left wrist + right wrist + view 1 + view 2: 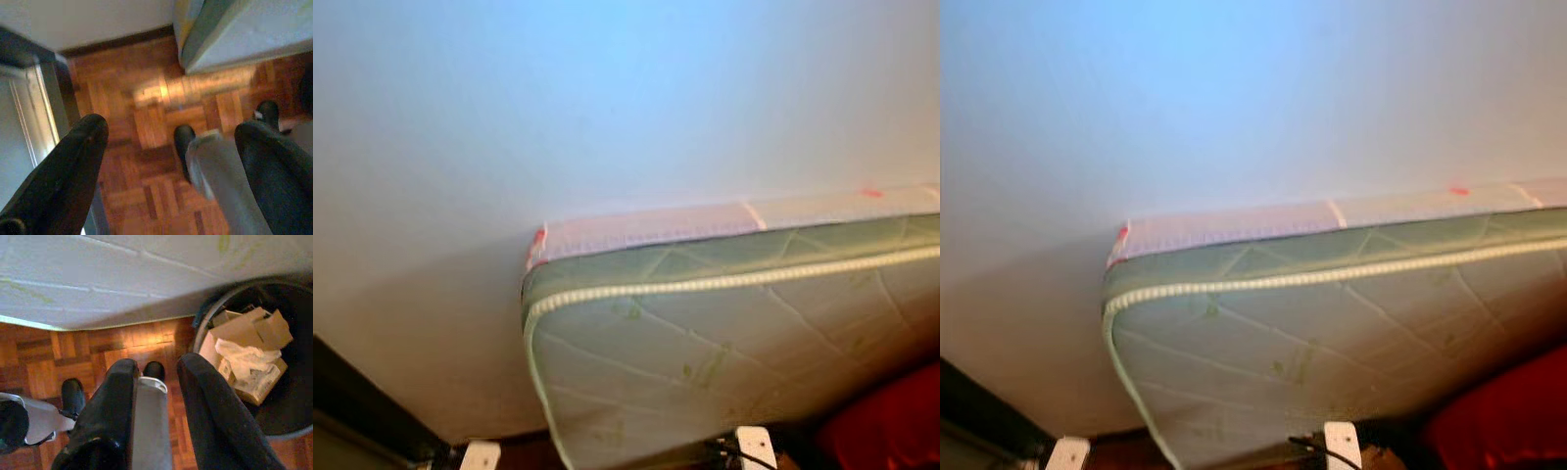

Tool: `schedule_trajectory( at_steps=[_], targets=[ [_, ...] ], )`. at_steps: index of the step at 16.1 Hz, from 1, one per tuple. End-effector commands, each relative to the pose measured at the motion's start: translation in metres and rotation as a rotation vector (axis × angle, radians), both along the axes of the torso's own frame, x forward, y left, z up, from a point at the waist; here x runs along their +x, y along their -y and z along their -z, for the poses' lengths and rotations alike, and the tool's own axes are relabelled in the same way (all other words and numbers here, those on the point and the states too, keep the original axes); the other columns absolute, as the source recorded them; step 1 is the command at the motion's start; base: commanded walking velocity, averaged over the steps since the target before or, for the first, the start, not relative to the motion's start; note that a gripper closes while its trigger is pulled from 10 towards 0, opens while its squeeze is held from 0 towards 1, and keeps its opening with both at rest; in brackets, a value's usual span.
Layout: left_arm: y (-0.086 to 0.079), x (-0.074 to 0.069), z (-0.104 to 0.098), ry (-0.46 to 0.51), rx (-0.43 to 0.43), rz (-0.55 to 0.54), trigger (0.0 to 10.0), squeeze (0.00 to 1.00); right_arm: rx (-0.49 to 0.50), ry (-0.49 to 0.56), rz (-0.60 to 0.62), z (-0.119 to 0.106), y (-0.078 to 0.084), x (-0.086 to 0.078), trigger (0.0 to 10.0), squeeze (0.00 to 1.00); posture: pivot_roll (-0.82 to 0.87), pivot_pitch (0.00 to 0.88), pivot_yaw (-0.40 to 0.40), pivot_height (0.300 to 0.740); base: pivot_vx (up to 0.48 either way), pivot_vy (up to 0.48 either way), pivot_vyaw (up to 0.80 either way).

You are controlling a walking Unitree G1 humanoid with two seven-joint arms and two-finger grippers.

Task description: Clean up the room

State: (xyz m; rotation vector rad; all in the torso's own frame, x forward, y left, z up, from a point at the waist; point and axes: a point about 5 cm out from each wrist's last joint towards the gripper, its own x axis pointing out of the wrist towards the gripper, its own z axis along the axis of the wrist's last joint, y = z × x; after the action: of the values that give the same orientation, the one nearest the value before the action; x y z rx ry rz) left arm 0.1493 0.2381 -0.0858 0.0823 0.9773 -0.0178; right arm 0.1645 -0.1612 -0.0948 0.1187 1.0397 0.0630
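A: Head views: green quilted mattress (705,343) on edge against a pale wall (558,108), white piping along its edge, a red patch (891,421) low at the robot's right.

B: Wrist views add the floor. Left pincer (171,161) hangs released over wood parquet (161,117), with a dark door frame (24,54) beside it and the mattress corner beyond.

A: Right side?

B: Right pincer (156,382) also released, grasping nothing, over parquet just beside a dark round bin (288,426).

A: Contents?

B: Torn cardboard pieces (249,328) and crumpled white paper (239,357). The bin sits at the foot of the mattress.
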Motion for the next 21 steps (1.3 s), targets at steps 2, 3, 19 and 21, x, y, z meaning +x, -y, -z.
schedule_trajectory(
  at_steps=[2, 3, 19, 21],
  targets=[
    [-0.0008, -0.0042, 0.0016, -0.016, 0.001, 0.003, 10.0, 0.00, -0.004, 0.003, 0.017, 0.0003, 0.0018, -0.0010, 10.0, 0.00, 0.05, 0.000, -0.021, 0.740, 0.000, 0.000, 0.00],
    [-0.0006, -0.0041, 0.0015, -0.014, -0.004, -0.003, 10.0, 0.00, -0.004, 0.005, 0.019, 0.0002, 0.0018, -0.0009, 10.0, 0.00, 0.05, 0.000, -0.021, 0.740, 0.000, 0.000, 0.00],
    [-0.0006, -0.0032, 0.0011, -0.009, -0.001, -0.001, 10.0, 0.00, -0.015, 0.005, 0.004, -0.0002, 0.0022, 0.0001, 10.0, 0.00, 0.05, 0.000, -0.022, 0.740, 0.000, 0.000, 0.00],
    [-0.0006, -0.0033, 0.0012, -0.008, 0.001, -0.002, 10.0, 0.00, -0.015, 0.004, 0.006, 0.0000, 0.0023, -0.0002, 10.0, 0.00, 0.05, 0.000, -0.022, 0.740, 0.000, 0.000, 0.00]
  ],
)
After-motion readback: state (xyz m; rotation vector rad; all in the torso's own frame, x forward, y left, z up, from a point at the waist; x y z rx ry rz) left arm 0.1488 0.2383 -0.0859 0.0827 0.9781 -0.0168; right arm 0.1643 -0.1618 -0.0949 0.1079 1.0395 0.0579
